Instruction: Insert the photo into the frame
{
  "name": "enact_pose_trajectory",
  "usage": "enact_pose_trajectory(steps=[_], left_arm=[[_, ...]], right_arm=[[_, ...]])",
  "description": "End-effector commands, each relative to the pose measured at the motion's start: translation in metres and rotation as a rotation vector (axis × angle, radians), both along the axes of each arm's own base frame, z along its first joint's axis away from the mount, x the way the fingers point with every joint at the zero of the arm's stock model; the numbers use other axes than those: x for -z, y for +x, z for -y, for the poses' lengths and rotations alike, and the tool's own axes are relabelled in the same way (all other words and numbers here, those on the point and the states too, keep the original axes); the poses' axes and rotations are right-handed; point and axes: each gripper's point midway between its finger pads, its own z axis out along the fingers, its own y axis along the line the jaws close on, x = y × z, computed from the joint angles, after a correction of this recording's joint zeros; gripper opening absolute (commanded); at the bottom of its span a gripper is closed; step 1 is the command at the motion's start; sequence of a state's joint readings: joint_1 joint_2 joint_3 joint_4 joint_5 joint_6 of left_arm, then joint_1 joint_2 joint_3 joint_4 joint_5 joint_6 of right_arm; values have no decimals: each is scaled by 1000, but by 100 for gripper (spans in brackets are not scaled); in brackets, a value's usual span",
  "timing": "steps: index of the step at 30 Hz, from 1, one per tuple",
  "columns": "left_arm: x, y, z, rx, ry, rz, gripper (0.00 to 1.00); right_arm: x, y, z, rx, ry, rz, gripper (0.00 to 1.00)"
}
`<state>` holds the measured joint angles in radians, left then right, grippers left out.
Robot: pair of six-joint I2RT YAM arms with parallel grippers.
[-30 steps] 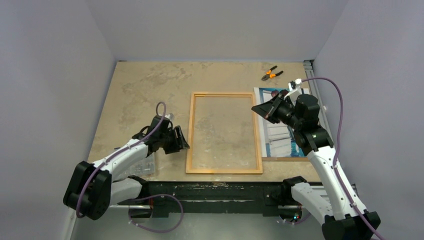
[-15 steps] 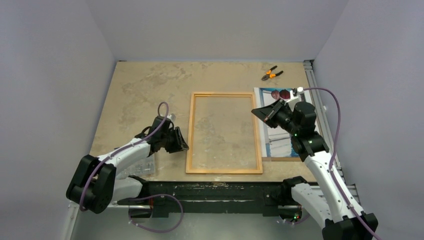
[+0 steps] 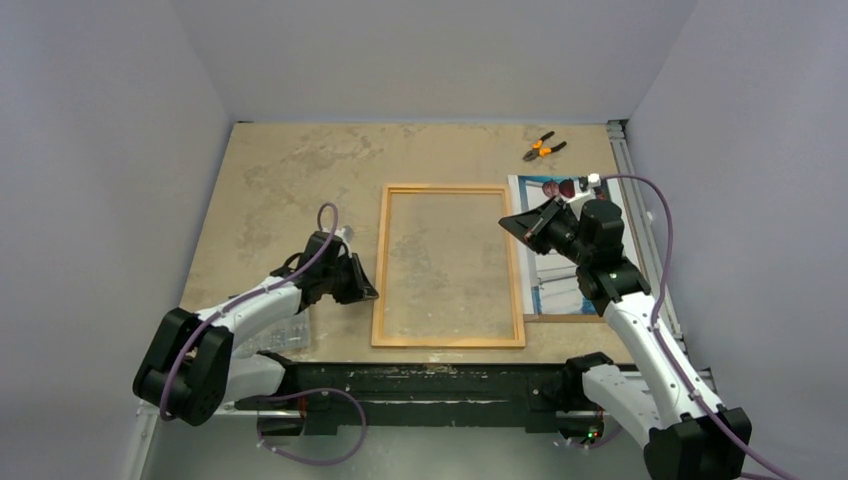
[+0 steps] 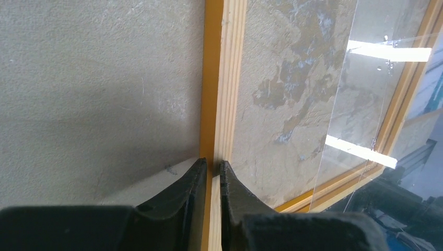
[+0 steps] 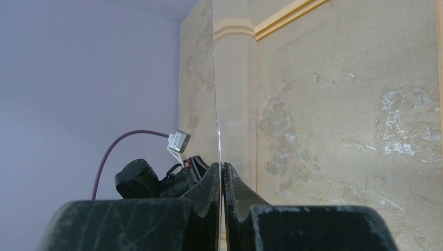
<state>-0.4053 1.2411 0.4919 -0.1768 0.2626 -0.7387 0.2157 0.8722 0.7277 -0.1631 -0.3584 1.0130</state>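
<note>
My left end effector (image 4: 211, 163) grips the frame (image 4: 224, 78) on its nine-o'clock rail. My right end effector (image 5: 221, 166) clamps the clear pane (image 4: 365, 104) at its three-o'clock edge.

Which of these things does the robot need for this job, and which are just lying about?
For the job: frame, photo, clear pane, backing board.
Lying about: pliers.

Photo (image 3: 552, 285) half hidden under right arm (image 3: 605, 250) — frame (image 4: 222, 78) wholly in view; clear pane (image 4: 376, 94) barely discernible.
</note>
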Motion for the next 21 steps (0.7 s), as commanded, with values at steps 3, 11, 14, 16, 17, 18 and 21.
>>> enact_pose_trajectory(steps=[3, 11, 14, 16, 17, 18, 21], left_arm=[[20, -8, -18, -28, 80, -21, 10], [18, -8, -19, -32, 79, -13, 7], [19, -9, -18, -30, 76, -14, 6], [20, -10, -18, -30, 77, -14, 6], [20, -9, -18, -30, 76, -14, 6], [19, -9, -18, -30, 75, -12, 5], [19, -9, -18, -29, 74, -12, 4]], right_arm=[[-18, 7, -7, -14, 64, 67, 0], [-14, 12, -10, -12, 92, 81, 0], [-15, 14, -12, -15, 89, 87, 0], [-15, 16, -13, -13, 89, 89, 0], [-15, 17, -14, -13, 88, 90, 0], [-13, 18, -15, -13, 87, 87, 0], [-9, 20, -18, -18, 90, 82, 0]])
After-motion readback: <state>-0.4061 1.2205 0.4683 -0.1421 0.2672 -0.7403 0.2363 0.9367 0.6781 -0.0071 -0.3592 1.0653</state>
